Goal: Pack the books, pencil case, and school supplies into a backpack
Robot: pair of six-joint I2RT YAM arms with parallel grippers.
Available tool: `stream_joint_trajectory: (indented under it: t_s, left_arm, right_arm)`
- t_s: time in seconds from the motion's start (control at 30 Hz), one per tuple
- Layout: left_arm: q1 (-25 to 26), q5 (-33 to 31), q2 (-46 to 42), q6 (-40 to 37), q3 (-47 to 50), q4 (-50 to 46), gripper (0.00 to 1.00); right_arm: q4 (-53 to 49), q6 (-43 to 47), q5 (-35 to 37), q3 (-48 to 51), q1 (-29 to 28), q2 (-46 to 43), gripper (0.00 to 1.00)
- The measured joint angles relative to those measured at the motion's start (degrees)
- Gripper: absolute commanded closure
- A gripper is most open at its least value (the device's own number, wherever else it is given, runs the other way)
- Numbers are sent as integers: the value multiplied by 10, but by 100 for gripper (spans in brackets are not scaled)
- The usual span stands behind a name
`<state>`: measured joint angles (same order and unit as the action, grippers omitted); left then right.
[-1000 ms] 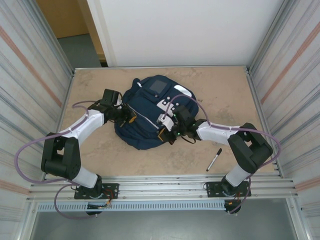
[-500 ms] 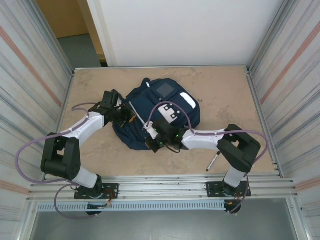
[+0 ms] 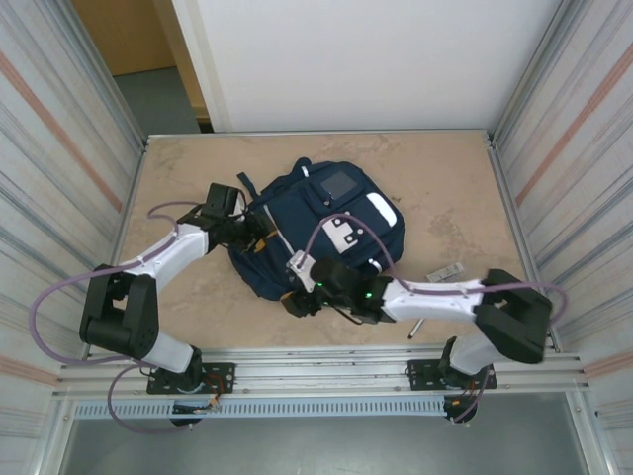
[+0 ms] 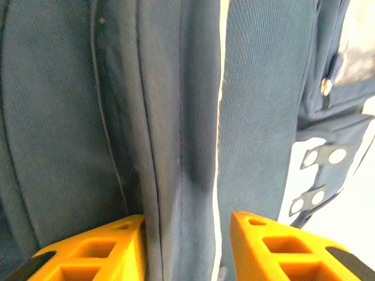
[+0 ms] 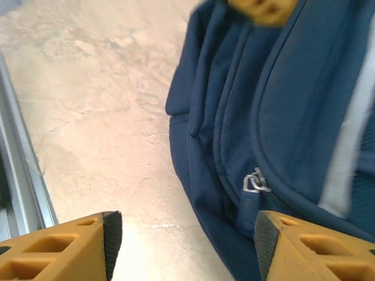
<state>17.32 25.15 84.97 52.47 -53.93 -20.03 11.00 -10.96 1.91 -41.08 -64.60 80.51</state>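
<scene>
The left fingers (image 4: 88, 253) stand apart, astride a seam on the left side of the backpack (image 3: 331, 213). It lies flat mid-counter (image 3: 188, 178), pockets up (long axis slanting near-left to far-right). The right fingers (image 5: 58, 249) gape wide at its near edge, holding nothing.
</scene>
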Motion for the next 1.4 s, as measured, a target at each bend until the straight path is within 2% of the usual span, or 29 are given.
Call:
stream_joint_trajectory:
  t_s: [0.1,0.2,0.3,0.43,0.6,0.7,0.83,0.97,1.0,1.13,1.17,1.4]
  left_arm:
    - [0,2,-21,-45,-3,-37,54]
    - [7,-3,-68,-76,3,-65,52]
    - [40,-14,-122,-94,21,-79,53]
    - [101,-28,-161,-96,55,-89,55]
    - [169,-49,-178,-72,104,-85,58]
    - [185,-57,-176,-60,111,-83,62]
    - [188,-59,-165,-52,113,-65,64]
    - [188,-59,-154,-47,115,-50,65]
    - [188,-59,-151,-46,115,-45,65]
    - [188,-59,-137,-47,115,-29,65]
    - [188,-59,-134,-47,115,-24,65]
    - [200,-59,-114,-57,114,2,65]
  right_arm:
    - [1,58,22,32,14,-82,26]
    - [8,132,32,68,38,-151,8]
    - [8,204,2,89,98,-180,14]
    - [0,312,-87,88,188,-166,13]
    - [-46,486,-195,52,184,-76,19]
    - [-62,548,-207,9,174,-8,23]
    - [-40,592,-203,-19,169,54,34]
    - [-12,624,-168,-26,162,103,57]
    - [-3,629,-162,-26,160,111,67]
    - [28,639,-135,-26,153,123,94]
    - [32,643,-135,-26,154,122,98]
    - [28,631,-183,-26,172,106,100]
